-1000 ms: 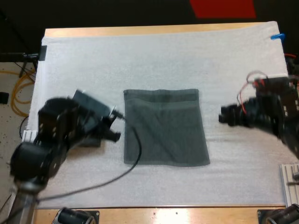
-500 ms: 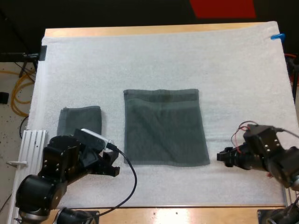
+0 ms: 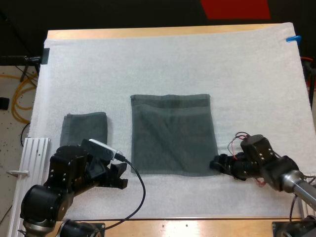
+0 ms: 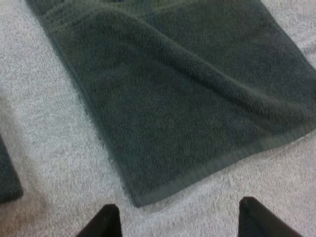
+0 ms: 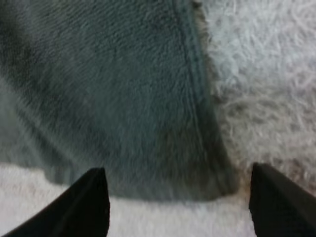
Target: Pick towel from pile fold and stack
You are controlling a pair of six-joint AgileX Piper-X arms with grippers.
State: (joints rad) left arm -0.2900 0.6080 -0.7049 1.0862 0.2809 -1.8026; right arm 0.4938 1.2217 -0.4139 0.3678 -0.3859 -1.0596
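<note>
The right end effector (image 3: 216,164) is spread, and the flat towel's (image 3: 173,136) near right corner lies between its 2 fingers. The left end effector (image 3: 121,176), also spread, is well above the table, near the near left corner. Bare white mat (image 3: 197,64) surrounds the towel on the counter (image 3: 148,32). 1 folded towel (image 3: 84,127) lies left, its near edge behind the left arm.

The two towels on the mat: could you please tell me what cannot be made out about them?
Small folded towel: near edge hidden behind the left arm, high view; cut off by the picture's edge, left wrist view.
Large flat towel: near right corner hidden under the right hand, high view; far side cut off, both wrist views.
Layers in either towel: too flat to count.
</note>
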